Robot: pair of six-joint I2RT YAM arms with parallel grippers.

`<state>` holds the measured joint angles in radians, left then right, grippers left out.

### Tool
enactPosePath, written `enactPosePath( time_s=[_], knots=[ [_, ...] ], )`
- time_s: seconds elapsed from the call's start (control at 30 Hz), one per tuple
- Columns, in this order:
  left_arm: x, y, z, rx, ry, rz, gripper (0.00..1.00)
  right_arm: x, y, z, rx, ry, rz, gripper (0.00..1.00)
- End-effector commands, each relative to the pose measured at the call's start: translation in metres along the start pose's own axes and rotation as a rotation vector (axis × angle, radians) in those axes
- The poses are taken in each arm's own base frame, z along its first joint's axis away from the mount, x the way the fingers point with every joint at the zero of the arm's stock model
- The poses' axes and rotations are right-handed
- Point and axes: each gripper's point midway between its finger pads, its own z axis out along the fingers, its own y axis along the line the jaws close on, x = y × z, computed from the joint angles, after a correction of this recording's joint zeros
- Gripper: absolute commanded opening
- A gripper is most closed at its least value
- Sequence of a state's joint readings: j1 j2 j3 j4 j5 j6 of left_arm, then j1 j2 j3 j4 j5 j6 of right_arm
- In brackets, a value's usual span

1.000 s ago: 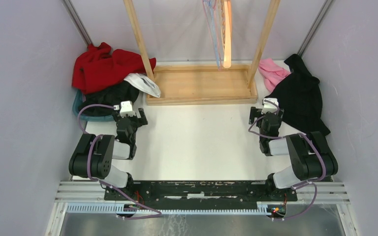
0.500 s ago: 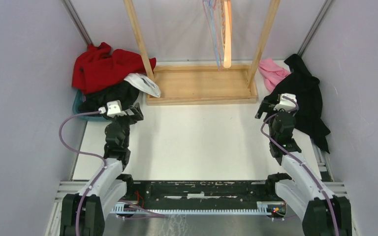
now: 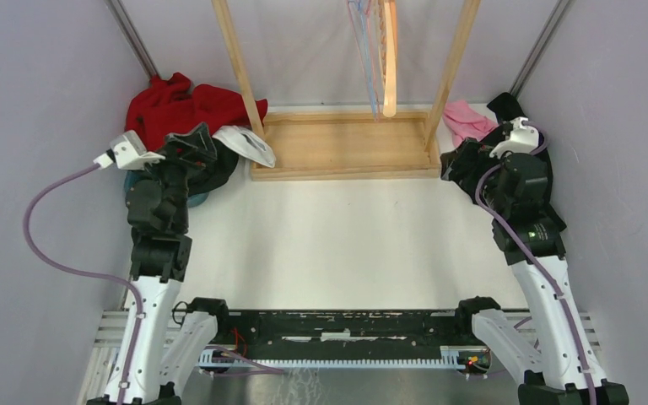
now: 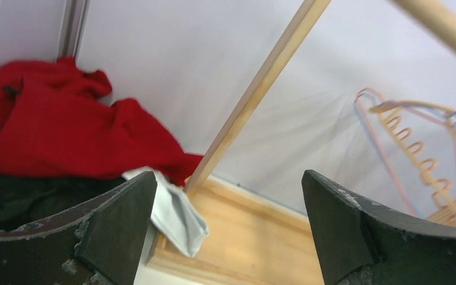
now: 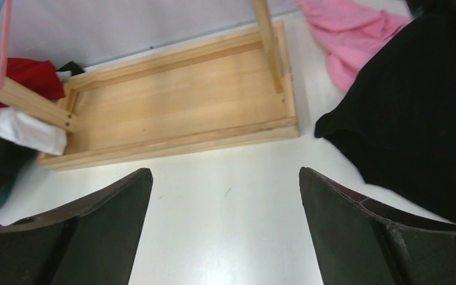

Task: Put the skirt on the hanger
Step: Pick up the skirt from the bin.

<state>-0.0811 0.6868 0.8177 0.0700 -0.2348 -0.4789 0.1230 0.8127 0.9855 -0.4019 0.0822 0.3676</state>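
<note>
Rising from their bases at 6 o'clock in the top view, the 2 arms stretch over the white table [image 3: 329,245]. The left gripper [image 3: 194,145] sits toward 10 o'clock, its jaws spread wide with nothing between them. The right gripper [image 3: 466,156] sits toward 2 o'clock, equally wide and holding nothing.

Which piece of clothing is the skirt I cannot tell. A black garment [image 5: 415,107] lies on the table at 3 o'clock of the right gripper, close by but untouched. A pink garment [image 3: 466,118] lies just beyond it at 1 o'clock.

On the other side, a dark heap [image 4: 12,196] lies below the left gripper. A white cloth [image 3: 249,143] is at its 3 o'clock, draped over the corner of the wooden rack base [image 3: 346,143]. A red garment [image 3: 177,105] is piled behind at 12 o'clock.

The rack base fills the far middle of the table between the 2 grippers, with 1 post rising from each end. High above it at 12 o'clock hang the hangers [image 3: 375,51], bare and well apart from both grippers and from every garment.
</note>
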Motion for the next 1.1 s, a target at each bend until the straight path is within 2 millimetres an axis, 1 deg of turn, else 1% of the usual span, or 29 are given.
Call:
enactPosePath(
  time_s=[0.0, 0.07, 0.13, 0.2, 0.27, 0.3, 0.37, 0.47, 0.53, 0.57, 0.6, 0.67, 0.77, 0.9, 0.93, 0.97, 1.0, 1.07],
  knots=[
    [-0.009, -0.017, -0.006, 0.037, 0.102, 0.058, 0.99, 0.014, 0.032, -0.016, -0.138, 0.133, 0.138, 1.00],
    [-0.014, -0.035, -0.010, 0.122, 0.102, 0.040, 0.99, 0.012, 0.055, -0.019, -0.271, 0.127, 0.153, 1.00],
    [-0.019, -0.044, -0.013, 0.149, 0.094, -0.029, 0.99, 0.012, 0.072, -0.023, -0.380, 0.113, 0.166, 1.00],
    [-0.024, -0.051, -0.017, 0.185, 0.084, -0.047, 0.99, 0.011, 0.085, -0.029, -0.473, 0.098, 0.162, 1.00],
    [-0.027, -0.055, -0.016, 0.186, 0.102, -0.042, 0.99, 0.013, 0.089, -0.031, -0.497, 0.103, 0.171, 1.00],
    [-0.025, -0.055, -0.012, 0.170, 0.134, -0.039, 0.99, 0.016, 0.088, -0.031, -0.498, 0.111, 0.176, 1.00],
    [-0.013, -0.056, -0.002, 0.146, 0.212, -0.036, 0.99, 0.025, 0.082, -0.029, -0.455, 0.151, 0.184, 1.00],
    [0.005, -0.049, 0.011, 0.093, 0.279, -0.068, 0.99, 0.035, 0.084, -0.031, -0.481, 0.209, 0.158, 1.00],
    [0.015, -0.046, 0.017, 0.084, 0.298, -0.065, 0.99, 0.043, 0.082, -0.029, -0.471, 0.246, 0.159, 1.00],
    [0.020, -0.043, 0.021, 0.067, 0.309, -0.060, 0.99, 0.049, 0.081, -0.028, -0.461, 0.269, 0.164, 1.00],
    [0.029, -0.034, 0.028, 0.019, 0.330, -0.056, 0.99, 0.056, 0.078, -0.026, -0.447, 0.293, 0.172, 1.00],
    [0.038, -0.020, 0.038, -0.064, 0.362, -0.034, 0.99, 0.070, 0.074, -0.024, -0.424, 0.346, 0.189, 1.00],
    [0.049, -0.004, 0.050, -0.153, 0.390, 0.001, 0.99, 0.088, 0.073, -0.025, -0.425, 0.387, 0.230, 1.00],
    [0.055, 0.026, 0.067, -0.311, 0.375, 0.074, 1.00, 0.103, 0.072, -0.026, -0.439, 0.387, 0.283, 0.97],
    [0.053, 0.035, 0.072, -0.365, 0.360, 0.095, 0.99, 0.108, 0.071, -0.025, -0.436, 0.391, 0.294, 0.95],
    [0.061, 0.044, 0.076, -0.406, 0.376, 0.111, 0.99, 0.110, 0.071, -0.025, -0.436, 0.394, 0.302, 0.94],
    [0.060, 0.052, 0.082, -0.455, 0.370, 0.120, 0.99, 0.114, 0.071, -0.024, -0.436, 0.400, 0.308, 0.92],
    [0.068, 0.063, 0.094, -0.521, 0.377, 0.132, 0.99, 0.120, 0.069, -0.021, -0.431, 0.412, 0.312, 0.90]
  ],
)
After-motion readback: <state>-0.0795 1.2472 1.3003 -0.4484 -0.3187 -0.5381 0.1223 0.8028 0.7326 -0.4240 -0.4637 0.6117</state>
